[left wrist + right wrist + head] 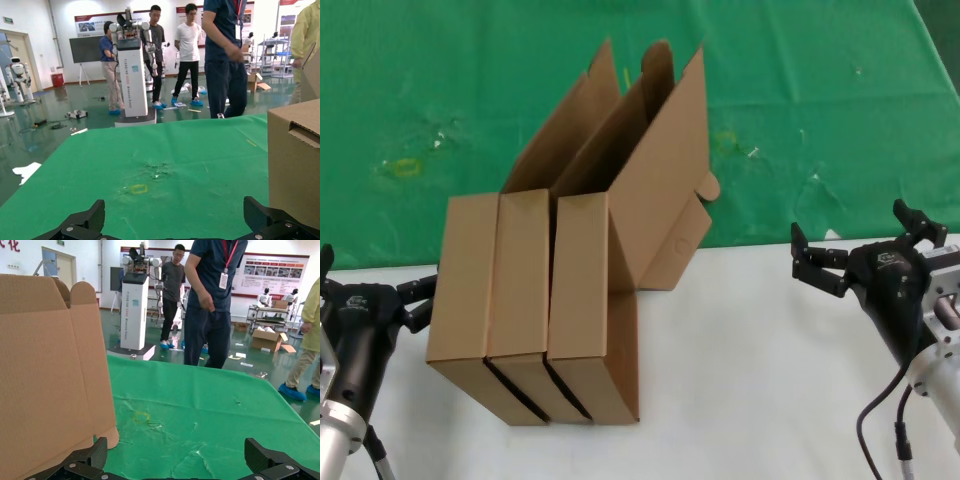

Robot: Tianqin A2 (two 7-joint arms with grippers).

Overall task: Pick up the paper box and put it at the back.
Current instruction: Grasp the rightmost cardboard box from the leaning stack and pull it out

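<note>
Three brown paper boxes stand on edge side by side on the white table: left (465, 290), middle (520, 280), right (582, 290). Their open lids (650, 150) lean back over the green cloth (440, 100) at the back. My left gripper (370, 280) hangs open just left of the row, holding nothing. In the left wrist view the left gripper (175, 220) faces the cloth (165, 165), with a box corner (295, 165) beside it. My right gripper (855, 240) is open, well right of the boxes. In the right wrist view the right gripper (177, 460) has a box lid (50, 365) at its side.
The white tabletop (740, 380) runs bare between the boxes and the right arm. The green cloth has faint yellowish stains (408, 165). Beyond the table stand people (225, 55) and a white robot stand (135, 70) on the hall floor.
</note>
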